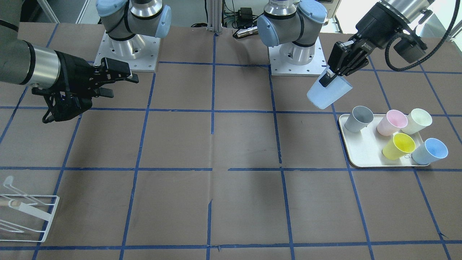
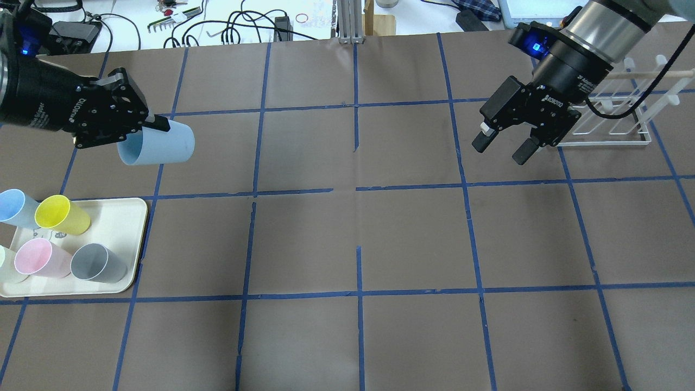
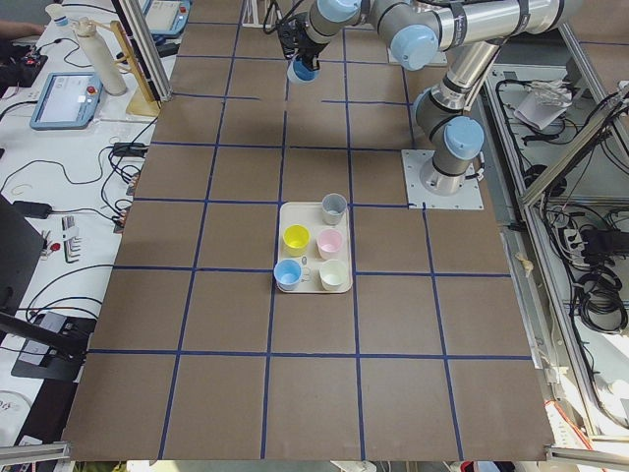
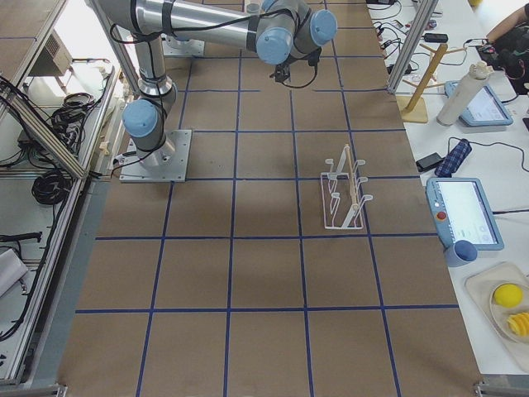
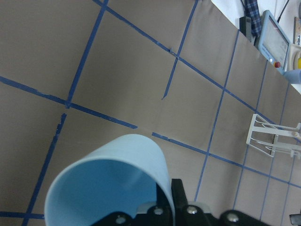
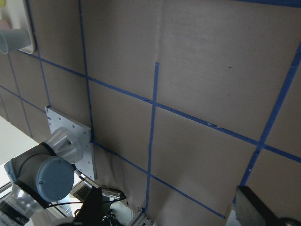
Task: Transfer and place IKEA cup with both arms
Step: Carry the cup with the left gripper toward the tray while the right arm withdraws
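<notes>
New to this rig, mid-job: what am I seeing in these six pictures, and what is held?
A two-armed robot works at a brown table gridded with blue tape. One camera faces the robot, one looks over its shoulders, two watch from the table's ends, two sit on the wrists. The left gripper is shut on a pale-blue plastic cup, lifted and tilted. The right gripper is open and empty. An off-white tray holds five more cups: blue, yellow, pink, grey, cream. A white wire rack stands near the right gripper.
</notes>
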Robot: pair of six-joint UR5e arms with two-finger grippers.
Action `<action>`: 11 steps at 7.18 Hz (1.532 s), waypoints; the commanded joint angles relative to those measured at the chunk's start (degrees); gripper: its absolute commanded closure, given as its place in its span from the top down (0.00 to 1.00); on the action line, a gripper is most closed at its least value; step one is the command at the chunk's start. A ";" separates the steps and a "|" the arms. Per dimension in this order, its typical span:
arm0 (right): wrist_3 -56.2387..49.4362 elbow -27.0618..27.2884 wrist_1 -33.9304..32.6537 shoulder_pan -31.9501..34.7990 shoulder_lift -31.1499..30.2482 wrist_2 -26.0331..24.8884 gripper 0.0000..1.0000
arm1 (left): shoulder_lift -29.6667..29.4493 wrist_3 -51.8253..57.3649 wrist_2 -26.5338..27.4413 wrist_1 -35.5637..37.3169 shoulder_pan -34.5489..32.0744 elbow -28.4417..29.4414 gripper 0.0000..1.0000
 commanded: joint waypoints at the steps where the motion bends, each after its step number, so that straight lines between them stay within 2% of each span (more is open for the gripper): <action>1: 9.89 0.13 -9.23 3.98 -0.27 -9.81 1.00 | -0.42 5.98 5.75 -0.96 -0.08 -0.38 0.00; 2: 17.06 0.21 -13.81 7.05 -0.19 -16.12 1.00 | -0.77 8.72 8.83 -1.14 -0.16 -0.47 0.00; 3: 23.05 0.21 -18.73 10.38 -0.27 -19.84 1.00 | -0.60 9.70 10.78 -2.28 -0.34 0.05 0.00; 5: 35.36 0.13 -27.26 16.10 -0.54 -25.02 1.00 | 0.02 10.42 15.26 -3.86 -0.69 0.06 0.00; 6: 35.76 0.13 -28.96 17.00 -0.45 -27.06 1.00 | 0.28 11.72 17.02 -3.69 -0.52 0.49 0.00; 8: 35.42 0.21 -30.55 16.49 -3.51 -25.94 1.00 | -0.60 12.96 20.96 -3.87 -0.34 2.16 0.00; 11: 34.89 0.30 -30.56 16.92 -4.14 -25.94 1.00 | -1.04 14.01 21.43 -3.96 -0.25 2.08 0.00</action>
